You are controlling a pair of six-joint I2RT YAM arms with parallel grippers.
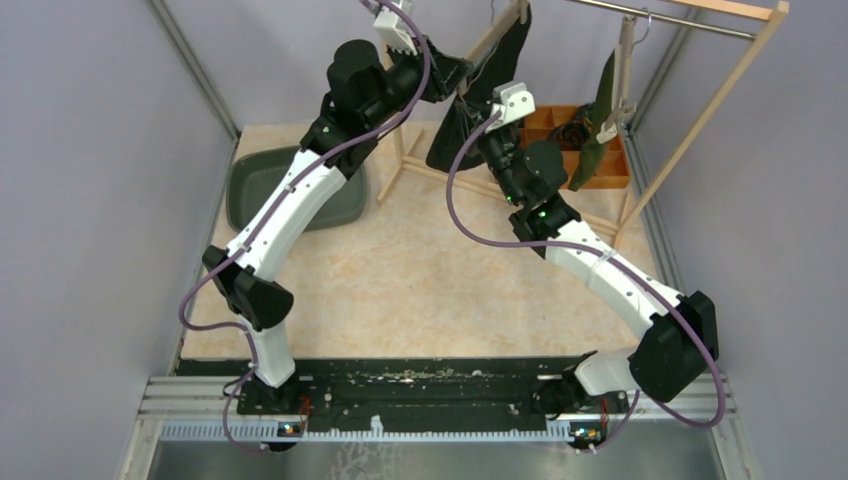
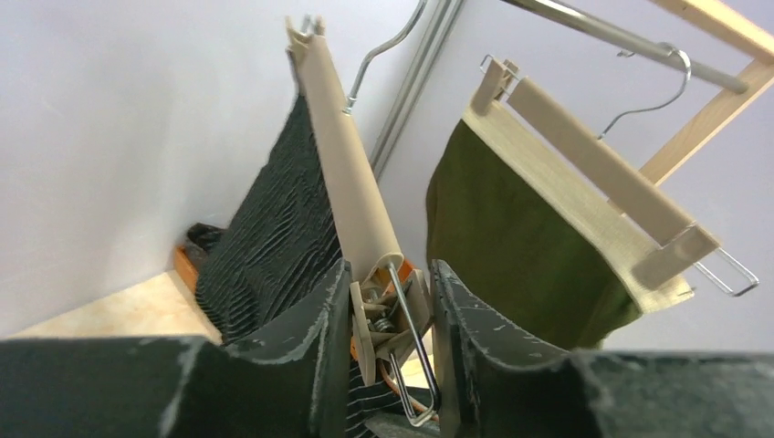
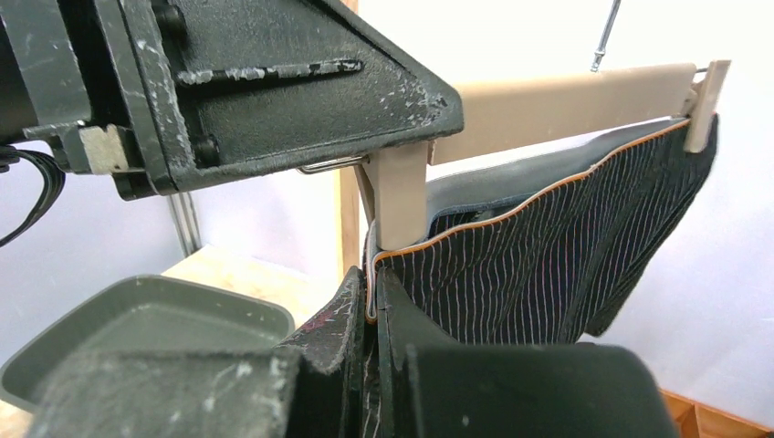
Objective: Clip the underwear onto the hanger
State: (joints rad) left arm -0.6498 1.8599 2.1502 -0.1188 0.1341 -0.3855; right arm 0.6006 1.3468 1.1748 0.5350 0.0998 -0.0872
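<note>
A beige clip hanger (image 3: 557,105) hangs from the rack with dark pinstriped underwear (image 3: 548,265) below it. My left gripper (image 2: 392,269) is raised at the hanger's end, and its fingers (image 2: 319,328) press either side of the clip (image 2: 388,315). In the right wrist view that clip (image 3: 402,196) sits over the orange-trimmed waistband. My right gripper (image 3: 372,292) is shut on the waistband corner just under the clip. From above, the underwear (image 1: 450,140) hangs between the left gripper (image 1: 455,72) and the right gripper (image 1: 482,128).
A second hanger (image 2: 584,173) carries an olive green garment (image 2: 511,246) on the metal rail (image 1: 680,18) of the wooden rack (image 1: 720,110). A grey-green tray (image 1: 262,185) lies at the back left. An orange box (image 1: 560,125) sits under the rack.
</note>
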